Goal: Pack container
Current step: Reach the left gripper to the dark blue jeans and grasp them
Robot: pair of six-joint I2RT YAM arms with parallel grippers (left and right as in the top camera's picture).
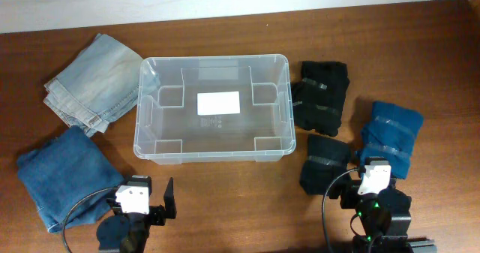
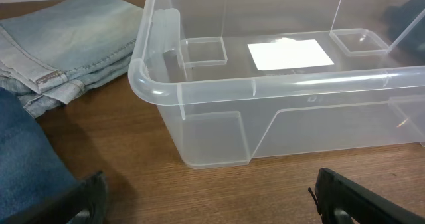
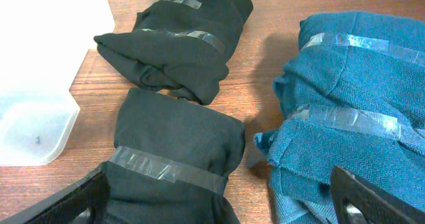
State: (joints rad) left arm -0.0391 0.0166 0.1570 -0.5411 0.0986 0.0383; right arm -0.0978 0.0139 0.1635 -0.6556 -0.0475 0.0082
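The clear plastic container [image 1: 214, 109] stands empty in the middle of the table, a white label on its base; its near corner shows in the left wrist view [image 2: 199, 84]. My left gripper [image 1: 147, 200] is open and empty over bare wood in front of it [image 2: 209, 201]. My right gripper [image 1: 358, 189] is open and empty, its fingers either side of a small black taped cloth bundle [image 3: 176, 157] and the edge of a teal taped bundle [image 3: 345, 117].
Light-blue folded jeans [image 1: 96, 80] and darker blue jeans [image 1: 64, 174] lie left of the container. A larger black taped bundle [image 1: 322, 94], the small black bundle [image 1: 326, 163] and the teal bundle [image 1: 391, 133] lie to its right.
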